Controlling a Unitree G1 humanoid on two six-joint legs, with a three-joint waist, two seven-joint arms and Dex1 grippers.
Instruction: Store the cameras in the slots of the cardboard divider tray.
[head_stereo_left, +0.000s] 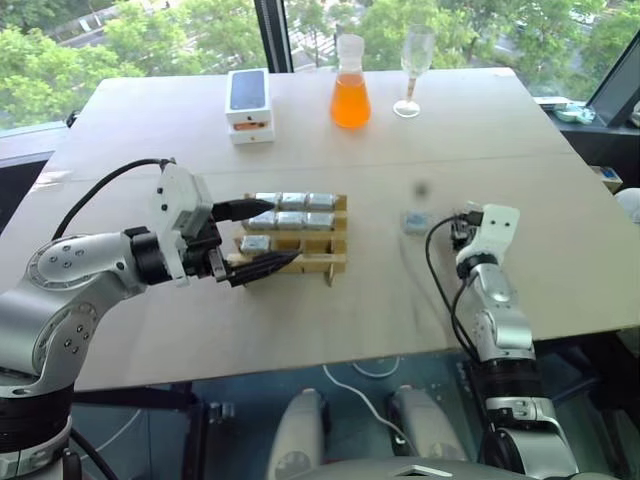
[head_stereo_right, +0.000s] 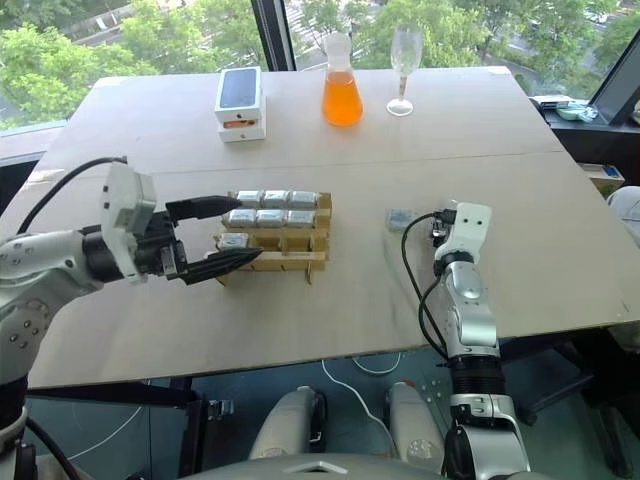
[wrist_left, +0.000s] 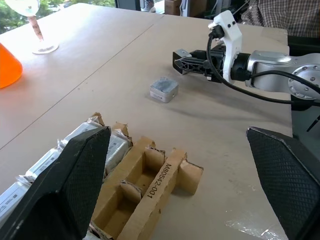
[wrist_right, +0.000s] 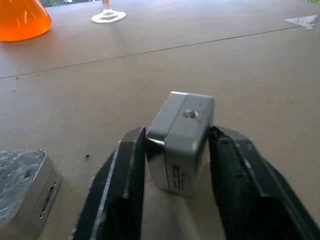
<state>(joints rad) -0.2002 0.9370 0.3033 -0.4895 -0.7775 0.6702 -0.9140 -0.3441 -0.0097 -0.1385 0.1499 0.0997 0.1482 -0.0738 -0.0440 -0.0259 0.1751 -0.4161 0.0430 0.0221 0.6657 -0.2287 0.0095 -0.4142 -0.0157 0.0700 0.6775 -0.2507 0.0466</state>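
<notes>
The cardboard tray (head_stereo_left: 300, 245) sits left of mid-table. Seven cameras (head_stereo_left: 292, 202) are in its slots: three in the far row, three in the middle, one at the left end of the near row. Two near-row slots are still open.

An eighth camera (wrist_right: 180, 142) is right of the tray, well apart from it, pinched between the fingers of the right gripper (wrist_right: 177, 170). The fingers bear on its two broad side faces; a threaded hole faces up. Whether it has left the table cannot be told.

A ninth, loose camera (head_stereo_right: 399, 218) lies just beside the held one, on the side nearer the tray, flat, with a mottled face up.

The left gripper (head_stereo_right: 215, 235) is at the tray's left end, fingers spread wide and holding nothing, one fingertip over the far row and one by the near edge.

Handling judgement:
- The blocks look like solid metal: rigid, dense for their size, with smooth sides that could slip. Gripping across the flat sides, low on the body, seems right.
- The tray is light cardboard and likely to slide if nudged.
- The slots fit closely, so the camera should be squared up before lowering.

Beyond the tray, near the far edge: stacked white phone boxes (head_stereo_left: 248, 105), a flask of orange liquid (head_stereo_left: 350, 90) and a stemmed glass (head_stereo_left: 414, 65).
</notes>
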